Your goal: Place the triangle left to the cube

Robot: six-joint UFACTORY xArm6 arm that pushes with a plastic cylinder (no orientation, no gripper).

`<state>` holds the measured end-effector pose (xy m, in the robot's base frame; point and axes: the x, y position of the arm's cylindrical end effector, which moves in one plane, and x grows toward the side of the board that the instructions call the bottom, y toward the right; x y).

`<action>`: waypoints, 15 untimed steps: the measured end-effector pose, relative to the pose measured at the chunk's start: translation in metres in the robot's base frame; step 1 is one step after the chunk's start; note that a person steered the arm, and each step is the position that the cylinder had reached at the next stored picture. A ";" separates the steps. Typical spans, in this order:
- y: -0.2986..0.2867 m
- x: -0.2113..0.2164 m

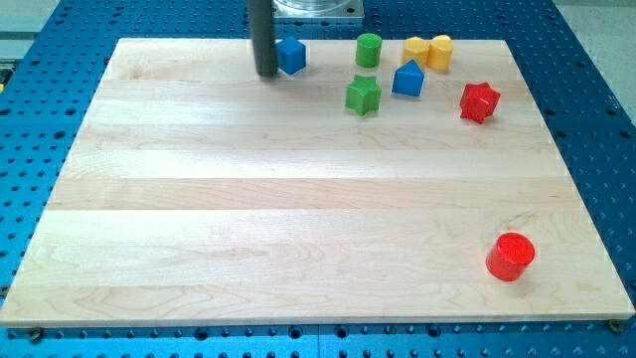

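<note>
My tip (pixel 265 74) is resting on the wooden board (pixel 298 199) near the view's top edge, at the lower end of the dark rod, which is coming straight down from beyond the top of the frame. It is a bare rod end, so it is grasping nothing; it is only sitting on the board. The blue cube (pixel 291 55) is sitting just beside my tip on the view's right and a little higher; whether the two are touching I cannot tell.

Further to the right of my tip, the green cylinder (pixel 369 49) is standing at about the cube's height. Below it and slightly lower than my tip, the green star (pixel 364 95) is lying. The blue triangle (pixel 407 79), a peaked block, is sitting just right of the green star, well apart from my tip and on the far side of the cube from it. Above the triangle, two yellow blocks (pixel 428 51) are sitting pressed together, their shapes hard to make out. The red star (pixel 479 101) is lying further right still. The red cylinder (pixel 511 257) is standing far from my tip, down toward the view's bottom right corner.
</note>
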<state>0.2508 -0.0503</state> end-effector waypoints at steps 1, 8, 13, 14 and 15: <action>-0.025 -0.017; 0.062 0.145; 0.220 0.090; 0.228 0.063; 0.235 0.055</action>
<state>0.3056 0.1843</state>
